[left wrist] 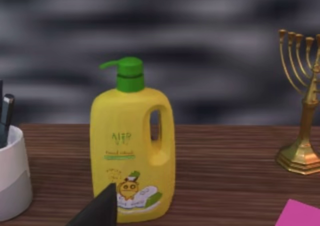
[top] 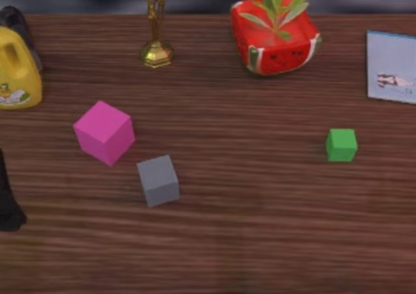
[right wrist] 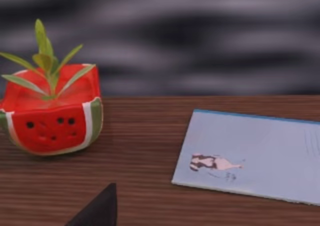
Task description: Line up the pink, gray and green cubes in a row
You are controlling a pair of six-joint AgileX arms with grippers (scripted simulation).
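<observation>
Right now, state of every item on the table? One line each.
pink cube: flat on table, free, untouched
gray cube: flat, just apart from pink cube
green cube: flat, alone at right
yellow bottle: upright, pump cap on
menorah: upright
watermelon planter: upright, plant inside
book: lying flat, closed

Dark brown wooden table [top: 260, 229], grain running left to right, fills nearly the whole top view. Far edge meets a blurred backdrop [left wrist: 200, 46] of gray and black horizontal streaks; no wall, window or floor can be made out. Light is soft and even, with short, faint shadows on the wood.
</observation>
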